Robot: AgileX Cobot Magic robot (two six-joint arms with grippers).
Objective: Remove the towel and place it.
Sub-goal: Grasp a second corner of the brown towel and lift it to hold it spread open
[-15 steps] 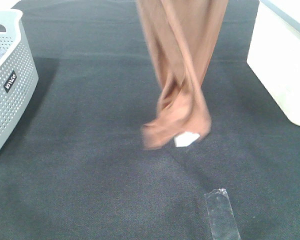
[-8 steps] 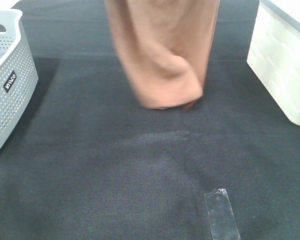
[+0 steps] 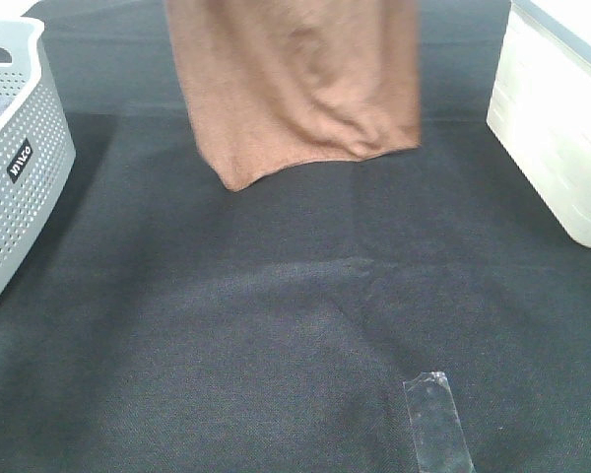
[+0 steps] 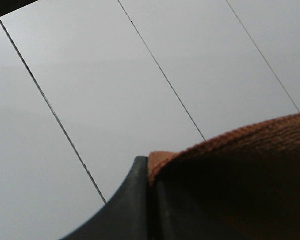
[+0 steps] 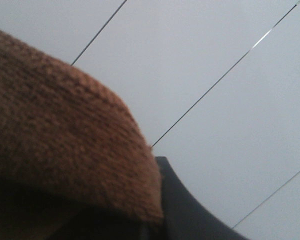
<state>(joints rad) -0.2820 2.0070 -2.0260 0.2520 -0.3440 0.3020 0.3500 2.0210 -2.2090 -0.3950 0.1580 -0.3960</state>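
Towel hangs in the air over the black table cloth, between grey basket and white box. A second ago it drooped low and twisted; now it is higher and spread wide. Left gripper and right gripper each pinch its top edge, so I think it can be laid flat next

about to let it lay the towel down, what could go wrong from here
The towel hangs with its lower right side in soft waves, so it may land creased on the table. In the wrist views the left hand and right hand seem to pinch it only near an edge, so one side could slip free.
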